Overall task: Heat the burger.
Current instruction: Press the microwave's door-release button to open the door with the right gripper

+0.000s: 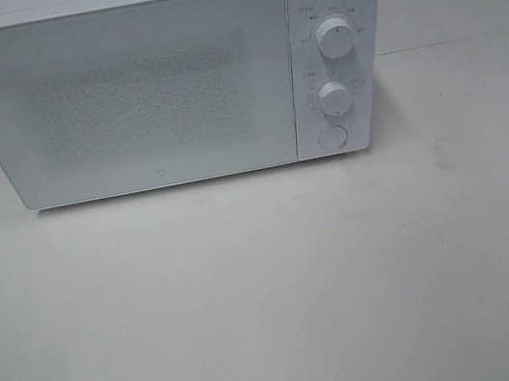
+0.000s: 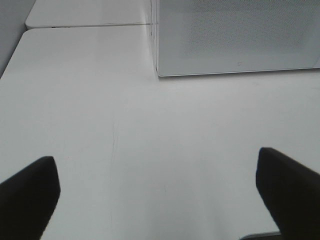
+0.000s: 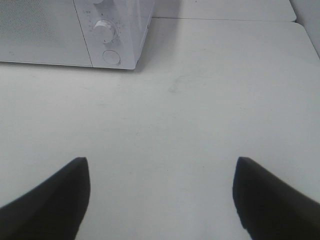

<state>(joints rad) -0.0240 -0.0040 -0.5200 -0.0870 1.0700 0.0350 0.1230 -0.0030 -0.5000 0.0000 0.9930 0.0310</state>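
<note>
On the surface [image 1: 274,305] sits a shut microwave [image 1: 121,95]; no burger shows. Left tool [image 2: 155,157] and right tool [image 3: 161,161] hang wide open, empty. Best press its button [image 1: 332,137] squarely.

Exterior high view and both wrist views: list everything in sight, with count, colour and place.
microwave: one, white, door shut, at the back of the table.
knobs: two, white, one above the other on the microwave's right-hand panel.
round button: one, white, below the knobs.
table: white, under and in front of the microwave.
left gripper: one, black, open, holding nothing, over the table facing the microwave's door.
right gripper: one, black, open, holding nothing, over the table facing the control panel.
</note>
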